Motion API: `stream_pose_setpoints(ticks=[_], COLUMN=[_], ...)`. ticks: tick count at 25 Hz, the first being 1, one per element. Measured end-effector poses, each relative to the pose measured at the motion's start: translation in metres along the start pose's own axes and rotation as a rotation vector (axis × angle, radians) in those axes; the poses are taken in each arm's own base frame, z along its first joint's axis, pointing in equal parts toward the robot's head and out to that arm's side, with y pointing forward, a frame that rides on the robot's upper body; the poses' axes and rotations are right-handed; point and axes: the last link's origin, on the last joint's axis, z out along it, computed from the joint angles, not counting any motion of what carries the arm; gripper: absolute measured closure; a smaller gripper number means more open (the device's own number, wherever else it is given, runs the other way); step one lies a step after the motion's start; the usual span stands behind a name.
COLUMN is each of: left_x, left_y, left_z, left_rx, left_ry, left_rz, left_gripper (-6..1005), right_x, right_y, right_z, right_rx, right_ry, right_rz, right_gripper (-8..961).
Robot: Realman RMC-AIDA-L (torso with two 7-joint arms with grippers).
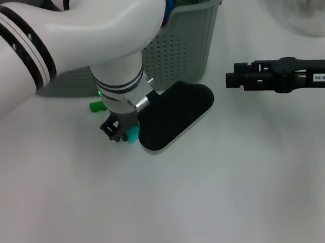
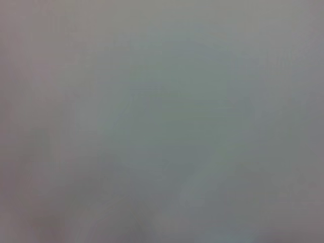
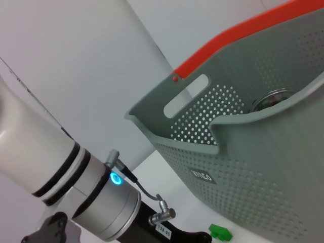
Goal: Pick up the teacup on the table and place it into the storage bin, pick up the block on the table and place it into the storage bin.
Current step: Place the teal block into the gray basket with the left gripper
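Observation:
The grey-green storage bin (image 1: 192, 36) stands at the back of the table, and its perforated wall and dipped rim (image 3: 243, 136) fill the right wrist view. A small green block (image 1: 96, 106) lies on the table in front of the bin, beside my left wrist; the right wrist view also shows this block (image 3: 220, 232). My left gripper (image 1: 121, 133) is down at the table just past the block, with a teal piece (image 1: 133, 136) at its tip. The left wrist view is a grey blur. No teacup is clearly in view. My right gripper (image 1: 231, 80) hovers at the right, away from everything.
A clear glass flask (image 1: 312, 6) stands at the back right. Blue and red items (image 1: 167, 7) show inside the bin, and so does a round shiny thing (image 3: 271, 98). An orange edge (image 3: 238, 38) runs along the bin's top rim. My left arm's black wrist module (image 1: 176, 117) hangs low over the table.

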Motion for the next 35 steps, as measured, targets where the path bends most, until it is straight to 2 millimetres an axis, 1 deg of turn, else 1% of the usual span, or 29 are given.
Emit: stream_pose_setpoints(ticks=[3, 6, 8, 10, 12, 13, 17, 19, 21, 23, 26, 29, 30, 31, 33, 35], left_x=[-0.001, -0.006, -0.011, -0.015, -0.023, -0.028, -0.051, -0.065, -0.078, -0.095, -0.118, -0.139, -0.155, -0.155, -0.174, -0.186], left_y=[0.0, 0.003, 0.009, 0.015, 0.024, 0.029, 0.054, 0.065, 0.074, 0.08, 0.079, 0.07, 0.057, 0.057, 0.041, 0.027], left_z=[-0.006, -0.017, -0.029, -0.036, -0.044, -0.046, -0.054, -0.06, -0.07, -0.083, -0.101, -0.112, -0.112, -0.112, -0.104, -0.095], left_rx=[0.002, -0.003, -0.018, -0.033, -0.041, -0.042, -0.024, 0.02, 0.076, 0.137, 0.212, 0.297, 0.368, 0.368, 0.456, 0.518], left_ry=[0.017, 0.064, 0.153, 0.234, 0.347, 0.398, 0.713, 0.872, 1.031, 1.163, 1.285, 1.309, 1.218, 1.218, 1.054, 0.9], left_rz=[-0.038, -0.112, -0.218, -0.306, -0.426, -0.483, -0.766, -0.9, -1.009, -1.113, -1.273, -1.421, -1.526, -1.526, -1.658, -1.732], left_gripper=[600, 600, 599, 599, 599, 599, 599, 599, 600, 600, 600, 600, 600, 599, 599, 599], right_x=[0.0, -0.001, -0.002, -0.002, -0.003, -0.004, -0.008, -0.011, -0.014, -0.017, -0.021, -0.023, -0.023, -0.023, -0.023, -0.023], right_y=[0.0, 0.0, -0.001, -0.001, -0.001, -0.001, 0.001, 0.001, 0.001, 0.002, 0.003, 0.004, 0.004, 0.004, 0.004, 0.004], right_z=[-0.001, -0.002, -0.004, -0.007, -0.011, -0.013, -0.023, -0.029, -0.033, -0.036, -0.039, -0.04, -0.04, -0.04, -0.04, -0.039], right_rx=[0.002, 0.001, 0.001, 0.002, 0.001, 0.001, -0.01, -0.013, -0.014, -0.013, -0.017, -0.022, -0.022, -0.021, -0.021, -0.02], right_ry=[0.0, 0.0, 0.001, 0.001, 0.001, 0.001, -0.007, -0.008, -0.006, -0.003, 0.001, 0.003, 0.002, 0.001, -0.003, -0.004], right_rz=[-0.001, -0.004, -0.007, -0.007, -0.013, -0.018, -0.031, -0.04, -0.05, -0.062, -0.071, -0.069, -0.068, -0.066, -0.065, -0.064], right_gripper=[251, 251, 251, 251, 251, 251, 251, 251, 251, 251, 251, 251, 251, 251, 251, 251])
